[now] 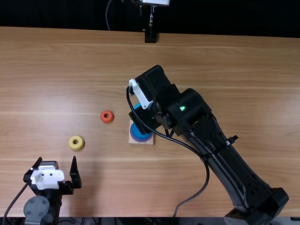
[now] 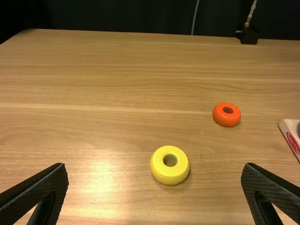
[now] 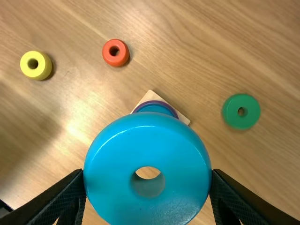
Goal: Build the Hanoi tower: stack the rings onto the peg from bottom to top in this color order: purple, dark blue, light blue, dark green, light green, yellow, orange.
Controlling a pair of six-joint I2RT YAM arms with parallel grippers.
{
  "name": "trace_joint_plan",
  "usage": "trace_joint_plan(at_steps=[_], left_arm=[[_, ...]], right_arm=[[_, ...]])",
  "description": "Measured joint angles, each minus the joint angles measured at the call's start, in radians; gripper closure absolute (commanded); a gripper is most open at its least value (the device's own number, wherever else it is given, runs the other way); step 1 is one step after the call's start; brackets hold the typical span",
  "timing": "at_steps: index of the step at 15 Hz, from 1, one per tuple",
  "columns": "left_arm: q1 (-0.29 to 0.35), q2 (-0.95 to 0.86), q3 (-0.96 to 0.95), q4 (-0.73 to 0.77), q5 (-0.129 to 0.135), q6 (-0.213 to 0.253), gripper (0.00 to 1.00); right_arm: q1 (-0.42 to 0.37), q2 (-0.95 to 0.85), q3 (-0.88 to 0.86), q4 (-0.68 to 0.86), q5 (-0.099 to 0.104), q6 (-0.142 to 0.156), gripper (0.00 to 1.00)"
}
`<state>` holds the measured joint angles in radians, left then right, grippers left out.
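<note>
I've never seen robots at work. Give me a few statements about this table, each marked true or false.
1. The right tool holds the light blue ring. True.
2. The orange ring sits on the yellow ring. False: the orange ring and yellow ring lie apart.
3. The purple ring is on the base. True.
4. The left tool grips the green ring. False: the left tool is open and empty; the green ring lies on the table.

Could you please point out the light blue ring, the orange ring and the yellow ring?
Light blue ring (image 3: 148, 151): right wrist view, broad face, beside the hole.
Orange ring (image 2: 227, 121): left wrist view, side wall.
Yellow ring (image 2: 169, 175): left wrist view, side wall.
</note>
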<state>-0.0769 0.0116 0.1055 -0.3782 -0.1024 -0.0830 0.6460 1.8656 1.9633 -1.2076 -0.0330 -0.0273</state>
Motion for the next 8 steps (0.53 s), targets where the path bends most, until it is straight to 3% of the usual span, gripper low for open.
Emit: trace_joint_plan(at_steps=[8], left_arm=[[0.0,0.0,0.0,0.0,0.0,0.0,0.0]], right_arm=[[0.0,0.018,0.0,0.0,0.0,0.0,1.0]])
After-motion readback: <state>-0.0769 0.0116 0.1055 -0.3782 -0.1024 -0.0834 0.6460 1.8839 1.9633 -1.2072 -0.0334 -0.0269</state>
